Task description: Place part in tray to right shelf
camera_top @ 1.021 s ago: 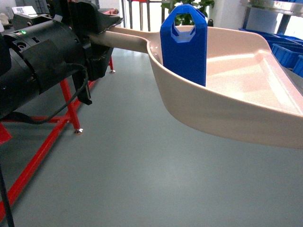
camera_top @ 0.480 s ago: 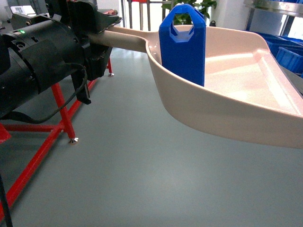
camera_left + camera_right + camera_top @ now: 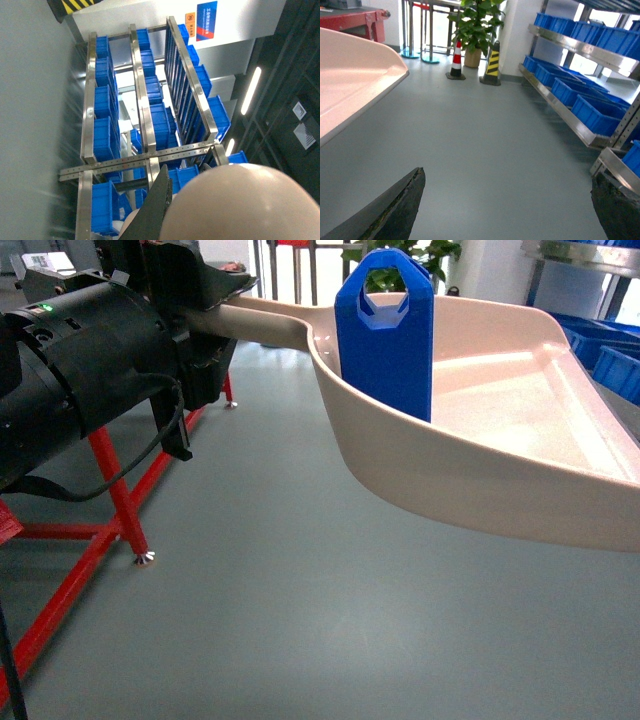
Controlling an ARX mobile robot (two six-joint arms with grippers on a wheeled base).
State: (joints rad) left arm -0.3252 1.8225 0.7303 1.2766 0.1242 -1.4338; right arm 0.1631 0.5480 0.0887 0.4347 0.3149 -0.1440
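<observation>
The pale beige-pink tray hangs level over the floor, filling the right of the head view. The bright-blue part stands upright inside it near the handle end. My left gripper is shut on the tray's handle. In the left wrist view one dark finger lies against the rounded pale handle. My right gripper is open over bare floor, holding nothing; the tray's front corner shows at its left. I cannot tell which steel rack is the right shelf.
A red steel frame stands on the floor at left. Steel racks with blue crates run along the right wall, and another rack of crates fills the left wrist view. A potted plant and striped cones stand at the far end.
The red frame's foot has slid down and left in the head view and the crates at right have drifted off, so the base is moving. Tray, part and left gripper keep their pose.
</observation>
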